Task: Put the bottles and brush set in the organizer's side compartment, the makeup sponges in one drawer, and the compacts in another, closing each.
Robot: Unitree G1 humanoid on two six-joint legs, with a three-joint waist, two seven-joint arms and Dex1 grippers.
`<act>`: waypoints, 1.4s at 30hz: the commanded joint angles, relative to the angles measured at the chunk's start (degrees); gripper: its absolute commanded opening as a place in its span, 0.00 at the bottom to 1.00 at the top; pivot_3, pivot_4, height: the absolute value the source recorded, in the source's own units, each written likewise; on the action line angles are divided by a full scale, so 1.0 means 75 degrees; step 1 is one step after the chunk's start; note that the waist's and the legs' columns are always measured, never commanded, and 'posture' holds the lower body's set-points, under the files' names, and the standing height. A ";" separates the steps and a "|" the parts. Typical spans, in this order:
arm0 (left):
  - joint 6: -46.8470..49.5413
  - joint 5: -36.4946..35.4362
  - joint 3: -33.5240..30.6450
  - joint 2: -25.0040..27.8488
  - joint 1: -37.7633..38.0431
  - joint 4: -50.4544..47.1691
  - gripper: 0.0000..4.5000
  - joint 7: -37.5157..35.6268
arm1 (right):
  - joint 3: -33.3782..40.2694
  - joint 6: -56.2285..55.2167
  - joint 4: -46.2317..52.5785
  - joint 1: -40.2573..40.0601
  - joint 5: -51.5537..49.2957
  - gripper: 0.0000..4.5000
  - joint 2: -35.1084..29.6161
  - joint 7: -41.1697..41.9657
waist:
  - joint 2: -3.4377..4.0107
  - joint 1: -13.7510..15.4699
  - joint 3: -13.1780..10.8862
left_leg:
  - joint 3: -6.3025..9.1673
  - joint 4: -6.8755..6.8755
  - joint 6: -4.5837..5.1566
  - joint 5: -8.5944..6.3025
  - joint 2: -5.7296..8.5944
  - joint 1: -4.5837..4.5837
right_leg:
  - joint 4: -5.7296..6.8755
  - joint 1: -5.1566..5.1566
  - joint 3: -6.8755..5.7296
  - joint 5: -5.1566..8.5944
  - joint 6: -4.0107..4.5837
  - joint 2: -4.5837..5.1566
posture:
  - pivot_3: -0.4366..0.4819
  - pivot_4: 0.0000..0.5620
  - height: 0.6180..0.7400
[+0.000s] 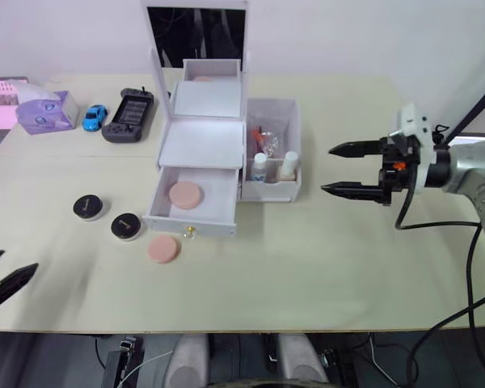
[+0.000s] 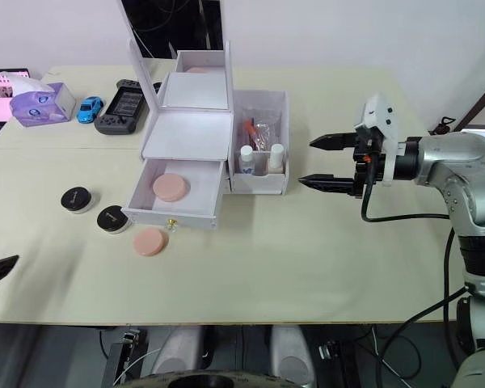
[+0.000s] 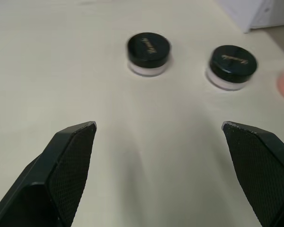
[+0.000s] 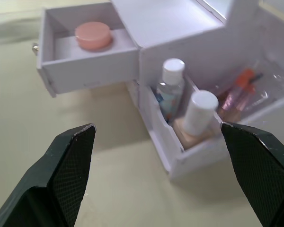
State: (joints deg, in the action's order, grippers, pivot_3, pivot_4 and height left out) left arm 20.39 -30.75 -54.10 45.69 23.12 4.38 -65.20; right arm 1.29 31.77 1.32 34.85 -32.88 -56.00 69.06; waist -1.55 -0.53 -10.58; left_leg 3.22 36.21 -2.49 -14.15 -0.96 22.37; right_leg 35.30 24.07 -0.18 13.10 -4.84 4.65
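Left eye view: loose pink sponge lies on the desk right of the spread-jawed left gripper; right gripper, also spread, is farther.

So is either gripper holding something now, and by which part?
Nothing is held. The left gripper and the right gripper are both open and empty.

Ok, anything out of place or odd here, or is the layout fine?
One pink sponge lies on the table in front of the open lower drawer, while its twin is already inside. Both black compacts sit on the table left of the organizer. Nothing looks spilled or damaged.
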 commanded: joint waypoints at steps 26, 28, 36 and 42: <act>0.0877 0.0636 0.3860 -0.2001 0.0854 -0.4971 0.99 0.3149 | -0.0462 0.1630 0.2073 0.1278 -0.0585 1.00 0.0855 -0.0165 | -0.0005 -0.0013 0.0007 | -0.0006 0.0001 0.0002 0.0001 -0.0002 0.0000 | 0.0006 -0.0004 0.0006 -0.0005 0.0004 -0.0012 | 0.48 0.27 1.00; 0.1045 0.0858 0.4349 -0.2066 0.0545 -0.5095 0.99 0.3563 | -0.0450 0.1778 0.2214 0.1278 -0.0665 1.00 0.0837 -0.0219 | -0.0001 -0.0010 0.0008 | -0.0002 0.0002 0.0002 0.0001 -0.0002 -0.0002 | 0.0011 -0.0005 0.0004 -0.0005 0.0004 -0.0014 | 0.48 0.27 1.00; 0.1430 0.1601 0.5537 -0.2309 -0.0568 -0.4829 0.99 0.4791 | -0.0244 0.2181 0.2602 0.1237 -0.0903 1.00 0.0722 -0.0446 | -0.0003 -0.0017 0.0013 | 0.0003 0.0005 0.0002 0.0001 0.0000 -0.0010 | 0.0015 -0.0016 0.0003 -0.0007 0.0004 -0.0017 | 0.48 0.27 1.00; 0.1888 0.1786 0.6203 -0.2564 -0.1079 -0.4964 0.99 0.5343 | -0.0172 0.2229 0.2842 0.1087 -0.0958 1.00 0.0596 -0.0565 | -0.0002 -0.0005 0.0013 | 0.0004 0.0005 0.0003 0.0001 0.0000 -0.0011 | 0.0015 -0.0021 0.0004 -0.0007 0.0003 -0.0017 | 0.48 0.27 1.00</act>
State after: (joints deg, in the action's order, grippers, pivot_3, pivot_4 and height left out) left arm 33.51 -17.50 -8.37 26.62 15.07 -31.47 -25.76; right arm -1.94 48.51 21.09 42.65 -39.18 -50.63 65.13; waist -1.56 -0.57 -10.49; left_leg 3.26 36.25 -2.47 -14.14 -0.96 22.29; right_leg 35.41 23.90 -0.15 13.05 -4.81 4.52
